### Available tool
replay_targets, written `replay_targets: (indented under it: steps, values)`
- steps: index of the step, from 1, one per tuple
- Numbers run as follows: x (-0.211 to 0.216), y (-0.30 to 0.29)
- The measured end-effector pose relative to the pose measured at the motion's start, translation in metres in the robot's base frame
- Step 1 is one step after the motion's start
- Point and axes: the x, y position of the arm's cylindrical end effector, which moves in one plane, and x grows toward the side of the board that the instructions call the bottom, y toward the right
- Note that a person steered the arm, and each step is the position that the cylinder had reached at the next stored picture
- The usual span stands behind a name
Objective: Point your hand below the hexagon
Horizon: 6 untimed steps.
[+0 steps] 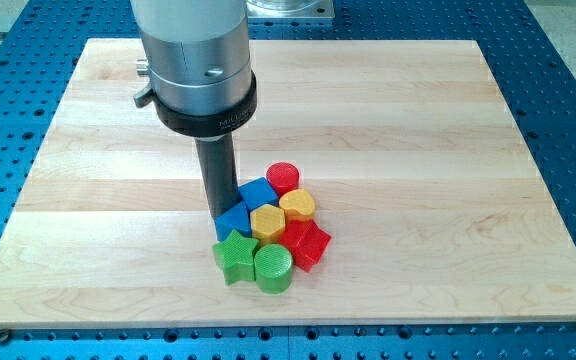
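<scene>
Hexagon: the yellow hexagon [268, 222] is sitting in the middle of a tight cluster, just to the view's right of my tip [220, 213]; its flat facets are suggesting the shape.
Pincer: the arm is carrying no pincer, so there is nothing spreading or pinching; only a dark rod is reaching down to the desk [418, 150].
My tip: it is resting at the cluster's left edge, touching or nearly touching the lower blue block [233, 222].
Neighbours: a second blue block [258, 192], a red cylinder [283, 178] and a rounder yellow block [298, 206] are crowding the hexagon's upper side, further right of my tip.
Target spot: a green star [235, 258], a green cylinder [273, 268] and a red block [308, 243] are filling the space below the hexagon, so the tip is probably having to stop beneath them or nudge them aside.
Open room: bare desk is lying left of and below my tip, likely offering a free path round the green star.
Edges: the desk's bottom edge is running near the green blocks, leaving less margin there.
</scene>
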Motion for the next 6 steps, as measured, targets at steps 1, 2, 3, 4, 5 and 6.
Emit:
replay_targets:
  steps: [1,2,3,4,5,6]
  values:
    - [0.013,-0.005]
    - [0.033,-0.029]
    - [0.056,-0.039]
    - [0.067,-0.027]
    - [0.062,0.038]
    - [0.061,0.101]
